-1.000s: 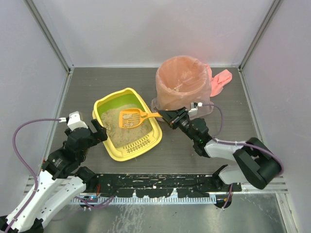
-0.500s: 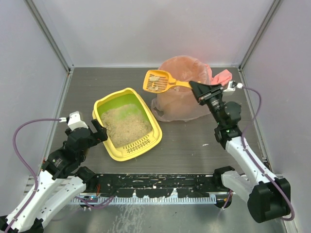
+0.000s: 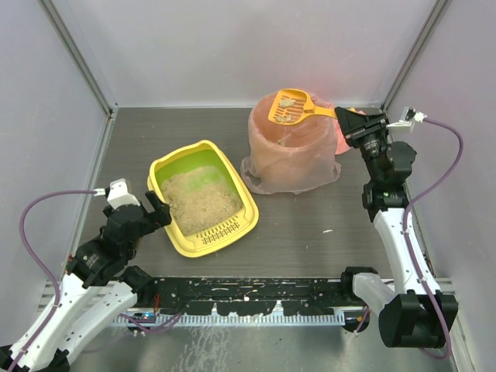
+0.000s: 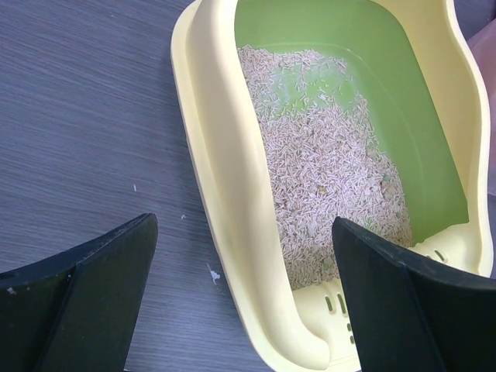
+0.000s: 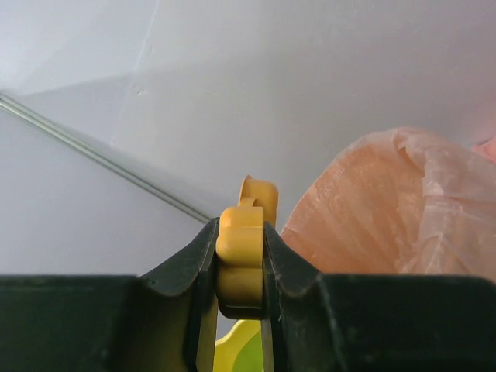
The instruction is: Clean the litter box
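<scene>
Two hands, only one busy. Nearest, by the near-left corner of the bench (image 3: 310, 225), the left hand (image 4: 242, 229) hovers wide open w/ nothing in it. It has one finger either side of the long rim of the rectangular yellow plastic litter box (image 3: 194, 160) and seems clear of it; same spot as a sec ago.

The box sits flat, left of bench ctr, slotted ledge toward the near edge. Beige sandy litter (image 3: 200, 200) is spread over its floor, and the green wall is bare at the far end. Toward the far edge, right of ctr, stands the round bin lined w/ a pink bag (image 3: 291, 159).

Change: the small orange slotted scoop (image 3: 291, 106), a sec ago low over the litter in the box, is now up over the bin's far rim. It's roughly level, w/ a few pale clumps on its blade. The right hand (image 3: 346, 116), near the far-right corner, is clamped tight on the scoop's handle.

Meaning, prob.: one scoopful is out of the box and at the drop point; next needs a tilt to tip it in. Risk: clumps sliding off outside the bag.
</scene>
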`<state>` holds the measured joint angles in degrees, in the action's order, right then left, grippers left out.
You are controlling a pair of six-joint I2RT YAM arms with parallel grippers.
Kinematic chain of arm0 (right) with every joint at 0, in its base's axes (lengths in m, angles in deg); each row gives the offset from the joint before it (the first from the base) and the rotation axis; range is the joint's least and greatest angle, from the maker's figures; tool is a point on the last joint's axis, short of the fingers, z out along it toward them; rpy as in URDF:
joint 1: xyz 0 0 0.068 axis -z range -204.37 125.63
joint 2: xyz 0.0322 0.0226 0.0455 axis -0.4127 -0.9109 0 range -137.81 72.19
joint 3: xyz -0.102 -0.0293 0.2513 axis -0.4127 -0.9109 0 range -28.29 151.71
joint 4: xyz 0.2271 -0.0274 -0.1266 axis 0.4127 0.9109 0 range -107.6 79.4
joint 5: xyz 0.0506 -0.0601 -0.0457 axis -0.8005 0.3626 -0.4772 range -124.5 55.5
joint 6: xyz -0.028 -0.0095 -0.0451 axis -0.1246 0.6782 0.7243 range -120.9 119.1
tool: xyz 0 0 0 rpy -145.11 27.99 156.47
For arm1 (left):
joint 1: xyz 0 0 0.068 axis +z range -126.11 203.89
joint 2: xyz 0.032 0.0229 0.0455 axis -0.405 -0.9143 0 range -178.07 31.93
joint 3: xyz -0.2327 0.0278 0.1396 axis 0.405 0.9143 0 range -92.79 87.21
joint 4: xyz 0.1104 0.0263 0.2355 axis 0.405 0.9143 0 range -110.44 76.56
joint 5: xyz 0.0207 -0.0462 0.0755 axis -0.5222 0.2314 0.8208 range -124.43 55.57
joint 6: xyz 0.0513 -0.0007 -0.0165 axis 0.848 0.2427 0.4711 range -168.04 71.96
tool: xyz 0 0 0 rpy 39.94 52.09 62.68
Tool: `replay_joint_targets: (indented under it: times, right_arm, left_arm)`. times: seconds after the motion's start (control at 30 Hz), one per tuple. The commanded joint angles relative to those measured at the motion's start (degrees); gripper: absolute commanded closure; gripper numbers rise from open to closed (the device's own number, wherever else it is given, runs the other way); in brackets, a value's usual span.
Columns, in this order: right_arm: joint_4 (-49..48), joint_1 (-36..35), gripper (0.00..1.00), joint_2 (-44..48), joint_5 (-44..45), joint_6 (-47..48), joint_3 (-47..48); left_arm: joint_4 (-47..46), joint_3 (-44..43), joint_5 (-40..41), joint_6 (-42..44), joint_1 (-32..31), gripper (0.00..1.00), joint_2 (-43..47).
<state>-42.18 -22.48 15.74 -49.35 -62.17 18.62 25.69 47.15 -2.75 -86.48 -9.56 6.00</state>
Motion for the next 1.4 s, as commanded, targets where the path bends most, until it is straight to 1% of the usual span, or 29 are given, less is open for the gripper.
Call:
replay_joint_targets:
  times: [0.0, 0.1, 0.17, 0.33, 0.47, 0.63, 0.77, 0.93, 1.0, 1.1, 1.17, 1.23, 1.37]
  right_arm:
    - [1.49, 0.09, 0.99, -0.67, 2.39, 15.92, 5.83]
    - [1.99, 0.12, 0.99, -1.79, 1.46, 22.83, 7.66]
    - [1.53, 0.13, 0.99, -2.61, -1.2, 27.88, 8.64]
    - [2.0, 0.09, 0.99, -5.57, -10.89, 38.49, 11.92]
    - [5.97, 0.04, 0.99, -7.59, -17.91, 45.98, 15.82]
    - [12.79, 0.04, 0.99, -8.74, -21.18, 55.13, 20.25]
    - [16.65, -0.17, 0.99, -8.5, -21.82, 61.02, 22.57]
    - [18.73, -0.59, 0.99, -8.09, -18.97, 61.7, 24.89]
    - [19.26, -1.01, 0.99, -7.7, -15.96, 59.98, 26.05]
    - [21.13, -2.22, 0.99, -6.93, -8.79, 56.88, 28.07]
    - [27.15, -4.56, 0.99, -7.12, -3.19, 58.17, 32.55]
    - [31.14, -8.58, 0.99, -7.27, 1.88, 59.56, 36.22]
    - [32.67, -15.52, 0.99, -6.87, 4.64, 57.18, 40.11]
  left_arm:
    - [-1.67, 0.27, 0.35, -0.76, 0.23, 0.03, 0.89]
    - [-2.17, 0.65, 0.27, -0.7, 0.18, 0.03, 1.12]
    - [-2.16, 0.68, 0.14, -0.6, 0.23, 0.03, 1.09]
    - [-2.02, 0.96, -0.25, -0.42, 0.23, 0.02, 1.49]
    - [-2.0, 1.12, -0.37, -0.18, 0.21, 0.02, 2.32]
    - [-2.1, 1.12, -0.38, 0.2, 0.23, 0.02, 2.33]
    - [-2.2, 1.2, -0.69, 0.2, 0.28, 0.02, 2.12]
    - [-2.78, 1.47, -1.28, -0.63, 0.23, 0.01, 1.62]
    - [-3.62, 1.56, -1.52, -0.95, 0.23, 0.02, 1.04]
    - [-4.11, 1.12, -1.45, -1.45, 0.28, 0.03, -0.85]
    - [-4.17, 0.5, -1.49, -2.04, 0.3, 0.05, -2.47]
    - [-4.88, 0.33, -1.58, -2.09, 0.31, 0.07, -3.46]
    - [-6.03, 0.14, -0.48, -1.63, 0.96, 0.12, -5.84]
